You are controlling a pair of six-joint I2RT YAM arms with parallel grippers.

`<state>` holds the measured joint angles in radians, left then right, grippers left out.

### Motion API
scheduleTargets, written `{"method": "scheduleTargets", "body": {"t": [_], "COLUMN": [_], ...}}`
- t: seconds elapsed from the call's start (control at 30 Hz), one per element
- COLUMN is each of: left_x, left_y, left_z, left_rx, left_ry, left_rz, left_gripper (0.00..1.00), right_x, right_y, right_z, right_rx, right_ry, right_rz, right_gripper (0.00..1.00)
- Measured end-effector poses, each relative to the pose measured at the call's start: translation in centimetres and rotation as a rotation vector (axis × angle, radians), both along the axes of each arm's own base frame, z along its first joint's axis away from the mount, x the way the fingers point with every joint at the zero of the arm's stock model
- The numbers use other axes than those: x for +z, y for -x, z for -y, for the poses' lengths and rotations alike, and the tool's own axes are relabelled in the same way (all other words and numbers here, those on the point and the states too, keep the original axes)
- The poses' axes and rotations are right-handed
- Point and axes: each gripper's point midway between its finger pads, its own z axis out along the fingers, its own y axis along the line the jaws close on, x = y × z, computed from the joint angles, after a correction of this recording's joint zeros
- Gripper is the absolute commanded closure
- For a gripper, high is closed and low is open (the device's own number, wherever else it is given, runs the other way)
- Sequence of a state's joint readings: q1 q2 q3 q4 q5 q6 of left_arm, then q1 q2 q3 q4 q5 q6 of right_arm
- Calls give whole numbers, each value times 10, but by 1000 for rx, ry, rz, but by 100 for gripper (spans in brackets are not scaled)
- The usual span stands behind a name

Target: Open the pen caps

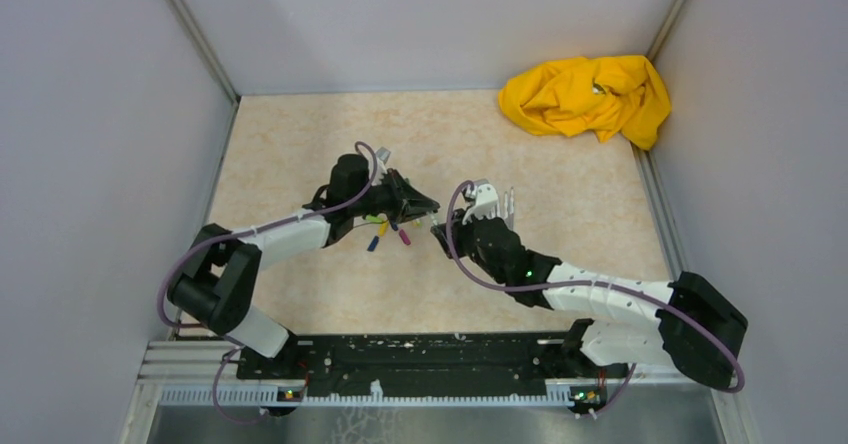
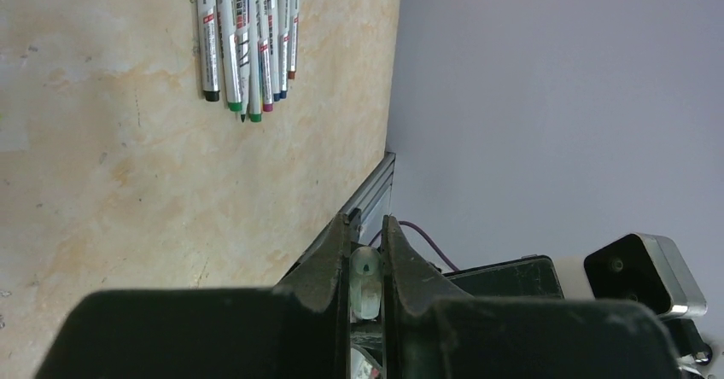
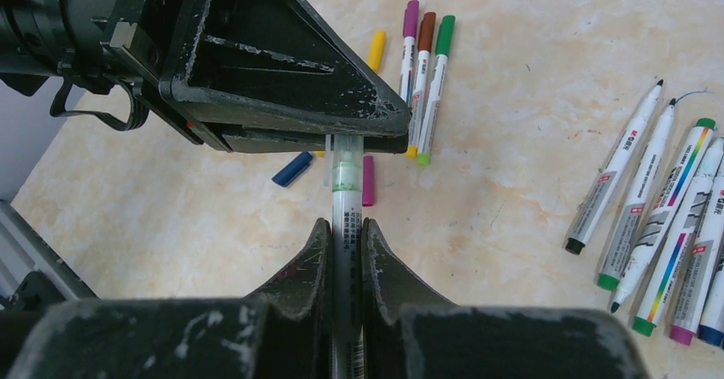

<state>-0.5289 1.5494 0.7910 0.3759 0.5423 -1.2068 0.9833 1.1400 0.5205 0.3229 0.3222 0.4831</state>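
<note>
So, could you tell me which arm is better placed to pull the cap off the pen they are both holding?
Left, probably: the left gripper pinches the cap beside the loose caps, while the right gripper clamps the pen by its barrel and can simply hold steady.

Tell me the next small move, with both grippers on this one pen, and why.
Probably pull the two straight apart, in line with the pen. The right gripper is shut on its barrel and the left gripper on its pale cap, which looks still seated, so a short in-line pull should free it.
</note>
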Motion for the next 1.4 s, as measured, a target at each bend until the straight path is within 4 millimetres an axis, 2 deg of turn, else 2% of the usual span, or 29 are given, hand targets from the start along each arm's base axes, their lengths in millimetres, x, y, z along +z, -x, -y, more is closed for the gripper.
{"method": "scheduleTargets", "body": {"t": [0.27, 0.53, 0.63, 0.67, 0.7, 0.8, 0.87, 1.0, 1.13, 1.27, 1.4], "left_x": [1, 26, 31, 30, 30, 32, 34, 44, 41, 39, 51], "left_y": [8, 16, 19, 14, 0, -59, -79, -77, -77, -81, -93], "left_z": [6, 12, 12, 11, 4, -36, -57, -55, -52, -62, -78], "left_rx": [-73, -212, -259, -243, -193, 32, 128, 131, 140, 217, 322], "left_ry": [28, 175, 249, 268, 280, 316, 332, 357, 316, 162, -51], "left_rz": [-16, 72, 105, 124, 145, 206, 238, 284, 288, 289, 342], "left_gripper": [100, 100, 100, 100, 100, 100, 100, 100, 100, 100, 100], "right_x": [3, 28, 31, 24, 21, -4, -15, -14, -13, -14, -18], "right_y": [9, 14, 16, 22, 25, 55, 67, 77, 75, 57, 31], "right_z": [5, 10, 8, 8, 8, 4, 4, 5, 10, 18, 21], "right_rx": [14, 19, 23, 48, 58, 168, 210, 247, 224, 138, 36], "right_ry": [-54, -155, -187, -183, -180, -160, -155, -175, -152, -61, 57], "right_rz": [0, 19, 12, -16, -24, -112, -159, -186, -181, -159, -133], "right_gripper": [100, 100, 100, 100, 100, 100, 100, 100, 100, 100, 100]}}
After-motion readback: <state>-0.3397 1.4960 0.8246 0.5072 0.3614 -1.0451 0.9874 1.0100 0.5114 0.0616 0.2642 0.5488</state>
